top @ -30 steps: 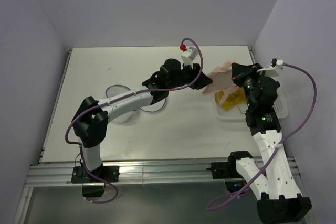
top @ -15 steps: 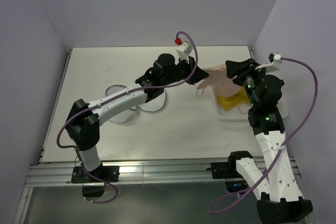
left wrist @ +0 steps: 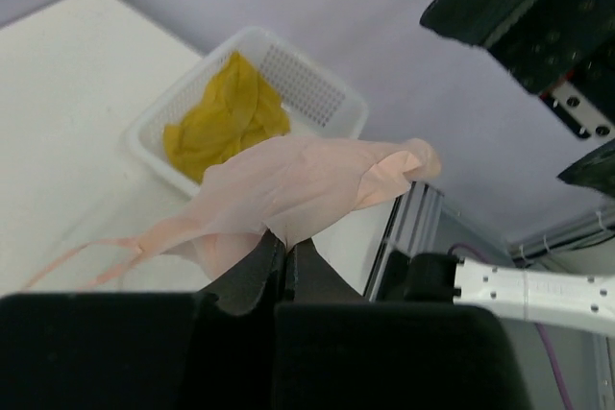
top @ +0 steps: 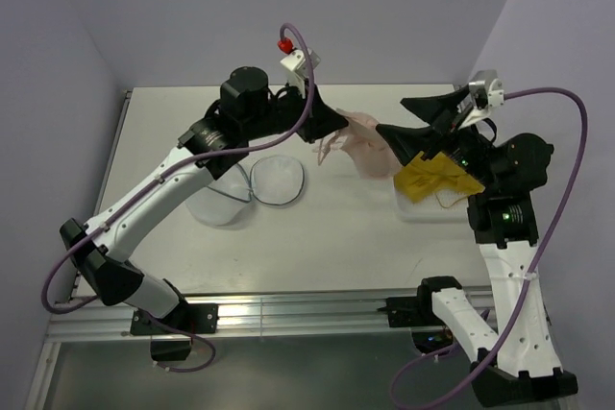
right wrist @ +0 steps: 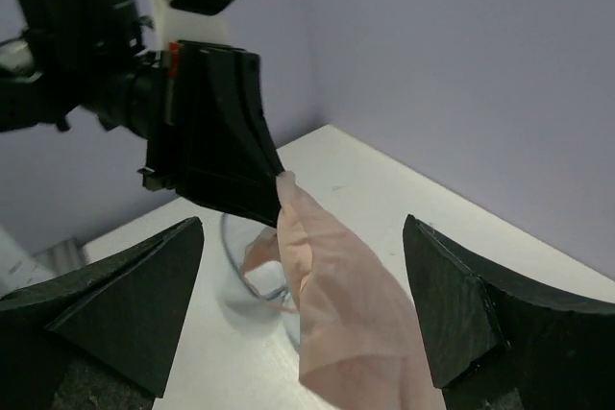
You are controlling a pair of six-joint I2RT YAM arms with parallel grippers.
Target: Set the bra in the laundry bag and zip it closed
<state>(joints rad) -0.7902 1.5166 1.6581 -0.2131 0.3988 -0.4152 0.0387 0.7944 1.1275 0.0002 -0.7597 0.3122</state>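
**Top external view: left gripper [top: 336, 123] holds the bra [top: 361, 141] in the air, right gripper [top: 391, 114] spread wide beside it**

The pale pink bra hangs above the table [top: 163, 141], right of centre, and touches nothing below it. The left wrist view shows the left gripper's fingers pressed together on the bra's lower edge, with a cup draped over them and thin straps trailing to the left. In the right wrist view the right gripper's fingers [right wrist: 125, 304] stand far apart with the cloth hanging between them. Whether either finger touches the cloth cannot be told.

The laundry bag [top: 277, 180] lies unzipped on the table to the left of the bra, below the left arm. Its two round mesh halves are spread side by side.

A white lattice basket [top: 411, 209] sits at the right edge of the table, with a yellow garment [top: 432, 178] in it.
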